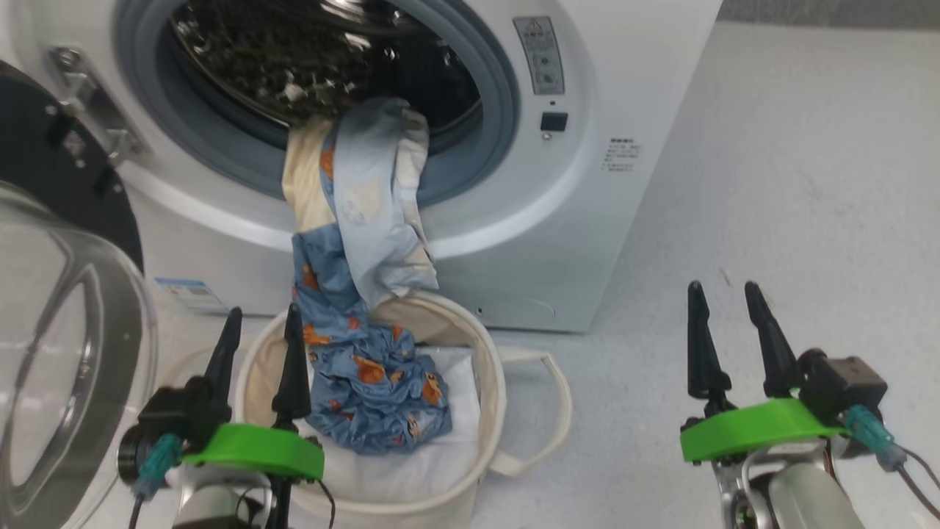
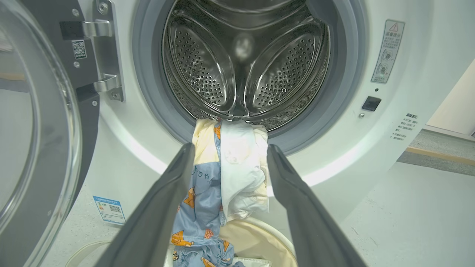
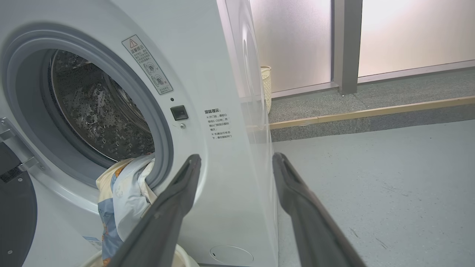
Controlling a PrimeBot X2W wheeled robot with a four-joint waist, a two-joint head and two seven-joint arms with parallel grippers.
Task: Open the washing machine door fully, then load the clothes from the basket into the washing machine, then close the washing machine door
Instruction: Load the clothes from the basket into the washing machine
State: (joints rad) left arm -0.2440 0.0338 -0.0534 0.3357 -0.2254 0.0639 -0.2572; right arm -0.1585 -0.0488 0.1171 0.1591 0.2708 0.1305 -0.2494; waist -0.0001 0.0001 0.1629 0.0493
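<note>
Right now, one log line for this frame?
door: open | clothes: draped from drum into basket | left gripper: open, empty, near basket | right gripper: open, empty

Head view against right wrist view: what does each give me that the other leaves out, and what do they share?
Head view: the inside of the basket, where the lower end of the clothes piles on a white sheet; the glass bowl of the washing machine door; the left tool, open and empty.
Right wrist view: a cream lattice bin by frosted panels beyond the washing machine, and a wooden floor strip.
Shared: the open drum, the clothes draped over its grey seal, the warning sticker, the open right tool.
</note>
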